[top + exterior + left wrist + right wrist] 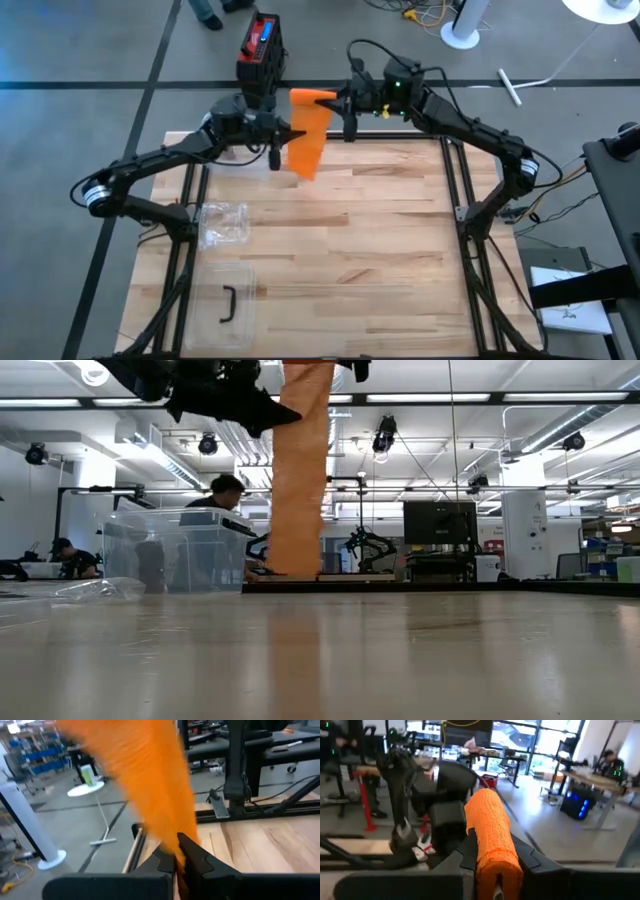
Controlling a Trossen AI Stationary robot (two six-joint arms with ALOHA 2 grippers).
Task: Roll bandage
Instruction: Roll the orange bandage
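A pale wooden table [380, 230] carries a crumpled clear bag [222, 224] near its left edge, and just beside it a clear plastic box [228, 303] sits.

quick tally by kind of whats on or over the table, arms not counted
orange bandage: 1
clear plastic bag: 1
clear plastic bin: 1
clear plastic lid: 1
total: 4
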